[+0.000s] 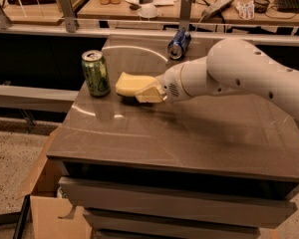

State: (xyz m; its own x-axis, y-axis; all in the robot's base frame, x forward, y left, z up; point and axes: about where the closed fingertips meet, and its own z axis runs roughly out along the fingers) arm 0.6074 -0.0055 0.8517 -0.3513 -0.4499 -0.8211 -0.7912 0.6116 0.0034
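Observation:
A yellow sponge (131, 81) hovers just above the grey-brown table top (189, 138), left of the middle. My gripper (145, 92) reaches in from the right on a white arm (239, 73) and is letting go of the sponge's right end. A green can (95, 73) stands upright just left of the sponge, a small gap away. Behind them a blue can (178, 44) lies on its side near the table's far edge.
Drawers (174, 203) sit under the table top. An open cardboard box (45, 208) stands on the floor at the lower left. A wooden desk (154, 4) with bottles, cables and a keyboard runs along the back, behind a metal rail.

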